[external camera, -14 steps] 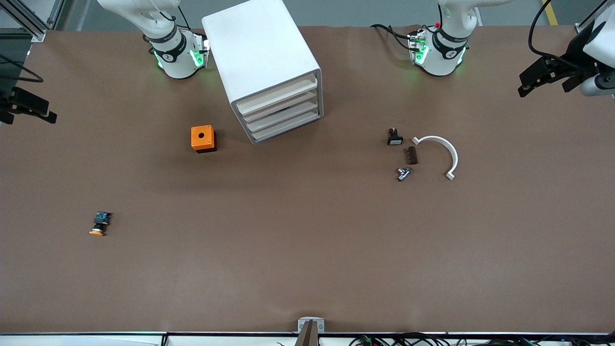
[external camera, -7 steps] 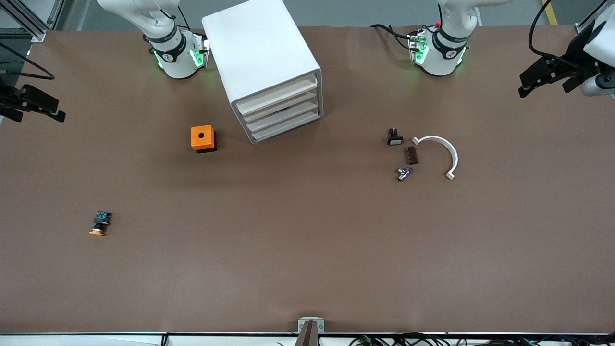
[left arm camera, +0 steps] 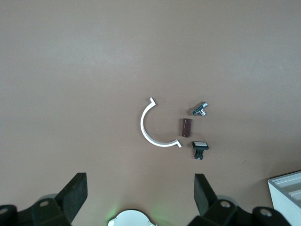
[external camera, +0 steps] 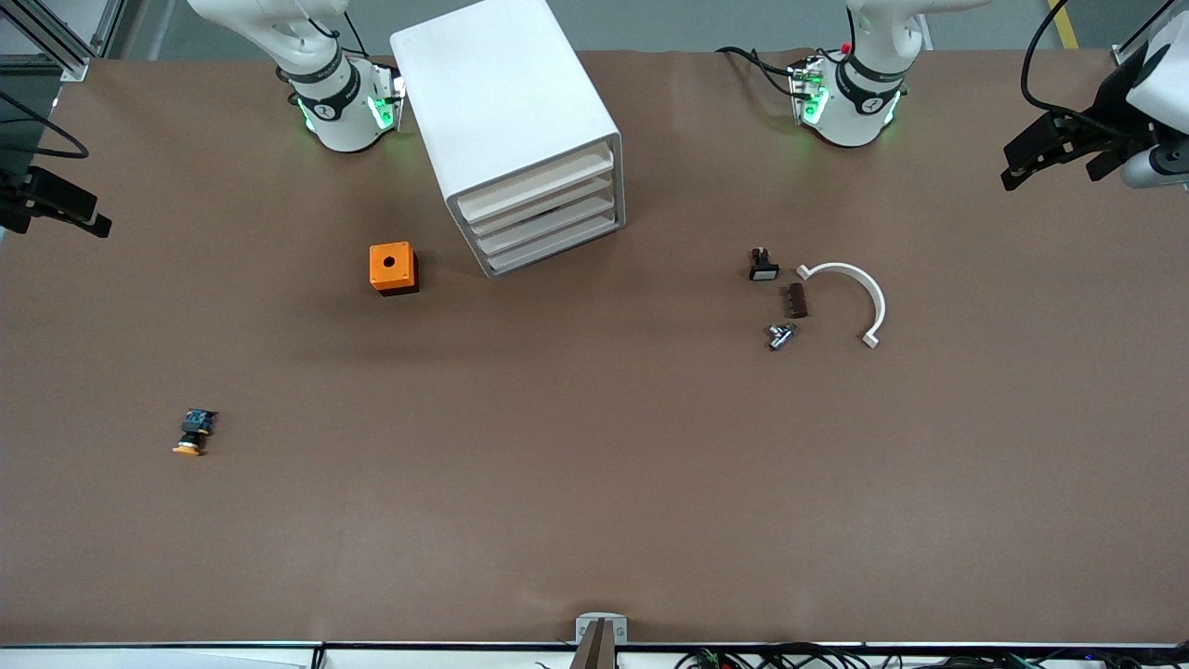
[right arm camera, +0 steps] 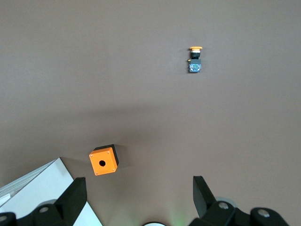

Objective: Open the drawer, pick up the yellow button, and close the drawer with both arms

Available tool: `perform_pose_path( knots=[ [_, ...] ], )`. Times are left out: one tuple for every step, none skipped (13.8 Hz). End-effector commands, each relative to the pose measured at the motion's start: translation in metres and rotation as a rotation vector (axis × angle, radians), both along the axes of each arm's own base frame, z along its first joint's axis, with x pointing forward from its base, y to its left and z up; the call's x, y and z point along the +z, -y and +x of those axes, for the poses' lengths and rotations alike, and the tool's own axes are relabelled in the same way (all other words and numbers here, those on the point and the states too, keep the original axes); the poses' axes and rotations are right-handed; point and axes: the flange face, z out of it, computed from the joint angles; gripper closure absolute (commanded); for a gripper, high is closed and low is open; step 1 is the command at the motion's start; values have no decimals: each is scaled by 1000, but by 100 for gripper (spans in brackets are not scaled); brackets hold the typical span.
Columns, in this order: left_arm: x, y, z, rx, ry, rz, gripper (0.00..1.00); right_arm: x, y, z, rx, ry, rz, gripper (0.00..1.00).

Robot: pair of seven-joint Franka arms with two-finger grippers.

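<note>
The drawer (external camera: 533, 181) is the top one of four in the white cabinet (external camera: 502, 93), and all are pushed in. The button (external camera: 193, 433) lies on its side on the brown table, toward the right arm's end and nearer to the front camera than the cabinet; the right wrist view shows its orange cap and black-and-blue body (right arm camera: 194, 59). My right gripper (external camera: 58, 216) hangs open and holds nothing, high over the table's edge at that end (right arm camera: 138, 193). My left gripper (external camera: 1054, 165) hangs open and holds nothing over the left arm's end of the table (left arm camera: 140, 193).
An orange cube with a hole (external camera: 393, 268) stands beside the cabinet. Toward the left arm's end lie a small black-and-white part (external camera: 764, 268), a brown block (external camera: 796, 300), a metal fitting (external camera: 780, 335) and a white curved strip (external camera: 859, 290).
My right gripper swung a little toward the table's middle and came back. The left gripper barely moved. Nothing on the table moved.
</note>
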Motion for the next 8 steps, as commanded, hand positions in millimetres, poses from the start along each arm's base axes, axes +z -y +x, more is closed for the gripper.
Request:
perform_pose_path(
  knots=[
    [-1, -2, -6, -22, 19, 21, 0, 6, 11, -13, 29, 7, -1, 0],
    [-2, -1, -6, -24, 19, 21, 0, 8, 12, -14, 30, 10, -1, 0],
    [-5, -1, -5, -24, 18, 21, 0, 9, 9, -14, 38, 12, -2, 0],
    [-6, -1, -5, -24, 19, 21, 0, 10, 7, -15, 41, 15, -4, 0],
    [-6, -1, -5, -24, 21, 21, 0, 10, 8, -15, 41, 16, -4, 0],
    [-6, -1, -5, -24, 21, 21, 0, 9, 7, -14, 44, 15, -4, 0],
    [-5, 0, -5, -25, 22, 23, 0, 10, 7, -14, 45, 18, -4, 0],
    [-4, 1, -5, -28, 22, 23, 0, 10, 3, -14, 51, 18, -4, 0]
  ],
)
